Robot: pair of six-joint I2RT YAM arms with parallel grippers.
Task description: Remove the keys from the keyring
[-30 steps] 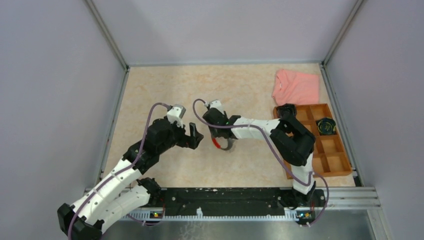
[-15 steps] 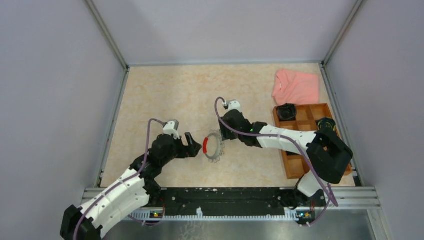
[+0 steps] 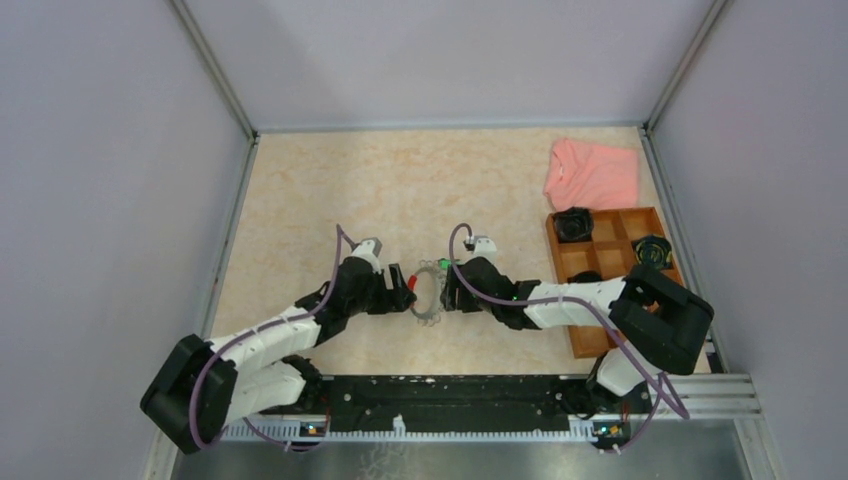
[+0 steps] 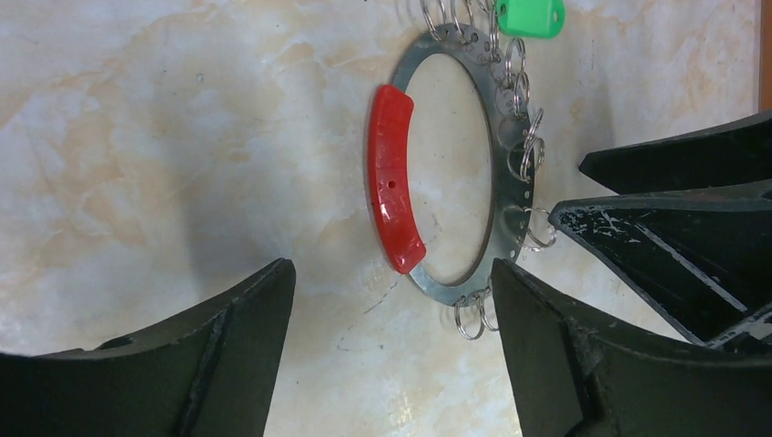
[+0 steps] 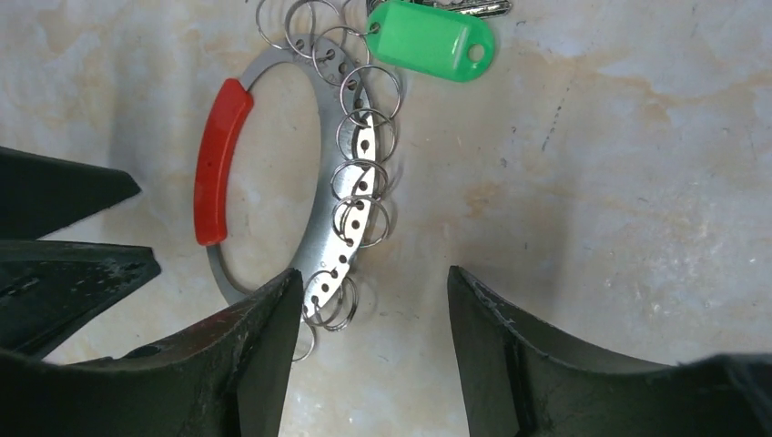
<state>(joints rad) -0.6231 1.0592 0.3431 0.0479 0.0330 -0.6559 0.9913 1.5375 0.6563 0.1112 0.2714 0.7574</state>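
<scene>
The keyring (image 3: 428, 292), a thin grey hoop with a red sleeve (image 3: 411, 297), lies flat on the table between both grippers. In the left wrist view the keyring (image 4: 503, 164) carries several small split rings, and the green key head (image 4: 531, 16) is at its top edge. My left gripper (image 4: 390, 273) is open and empty, its tips straddling the hoop's near end. In the right wrist view, the green key head (image 5: 432, 41) with silvery key blades (image 5: 473, 7) lies at the top of the hoop (image 5: 332, 218). My right gripper (image 5: 371, 273) is open, its left finger at the hoop's ringed edge.
A wooden compartment tray (image 3: 690, 345) stands at the right with black coiled bundles (image 3: 573, 225) in its back cells. A pink cloth (image 3: 592, 172) lies behind it. Metal rails and walls bound the table.
The right gripper held the keyring above the table a second ago and has let it go. The ring now lies flat. Both grippers have closed in on it from either side.
</scene>
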